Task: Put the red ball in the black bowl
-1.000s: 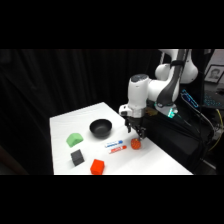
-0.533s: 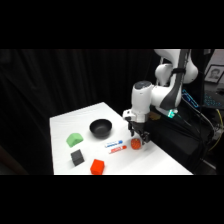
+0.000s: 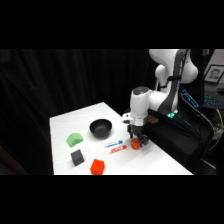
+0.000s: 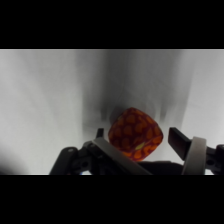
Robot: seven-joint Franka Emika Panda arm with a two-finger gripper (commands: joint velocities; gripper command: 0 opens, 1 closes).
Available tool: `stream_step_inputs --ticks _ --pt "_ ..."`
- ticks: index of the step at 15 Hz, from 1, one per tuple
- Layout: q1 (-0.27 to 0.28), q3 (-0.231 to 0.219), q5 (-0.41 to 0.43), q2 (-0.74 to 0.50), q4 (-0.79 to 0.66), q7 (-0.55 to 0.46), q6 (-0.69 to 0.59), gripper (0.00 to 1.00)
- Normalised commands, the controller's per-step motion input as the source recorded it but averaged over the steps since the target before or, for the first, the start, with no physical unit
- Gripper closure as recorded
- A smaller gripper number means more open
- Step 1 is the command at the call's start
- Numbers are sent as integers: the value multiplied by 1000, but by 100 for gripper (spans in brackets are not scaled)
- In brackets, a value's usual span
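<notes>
While the white arm (image 3: 165,95) reaches down from the upper right of the side view, its gripper (image 3: 137,140) sits low over the white surface (image 3: 150,160), right at the red ball (image 3: 135,144). Seen from the wrist, the red ball (image 4: 135,134) lies between the two fingers (image 4: 181,141), which stand apart on either side of it; a gap shows between the right-hand finger and the ball, and the other finger is close against the ball's lower left, though whether it touches cannot be told. The fingers are therefore parted about as wide as the ball with some room to spare, and nothing shows them squeezing it. Its skin is red-orange with a mottled pattern, and it casts a dark shadow on the pale surface (image 4: 45,100) behind it. In the side view the ball rests near the surface's right-hand part, just beside a red-and-white marker (image 3: 118,149) and a blue-and-white marker (image 3: 113,144) that lie side by side to its left. The black bowl (image 3: 100,128) stands farther left and back, well apart from the ball, upright. A green block (image 3: 74,139) lies left of the bowl, a dark grey cube (image 3: 77,158) sits nearer the front edge, and a red-orange angular block (image 3: 97,166) lies beside that cube at the front.
</notes>
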Motion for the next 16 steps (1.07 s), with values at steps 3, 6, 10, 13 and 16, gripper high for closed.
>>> stream_step_inputs --ticks 3,6,10,13,16 --pt "102 -116 -105 196 141 53 159 43" --pt "112 -111 -95 123 106 60 135 67" --pt "115 -84 -79 -32 35 80 -17 97" --pt "73 -15 -40 -215 -35 65 -194 98" --pt "25 24 -14 -352 -72 37 -317 96"
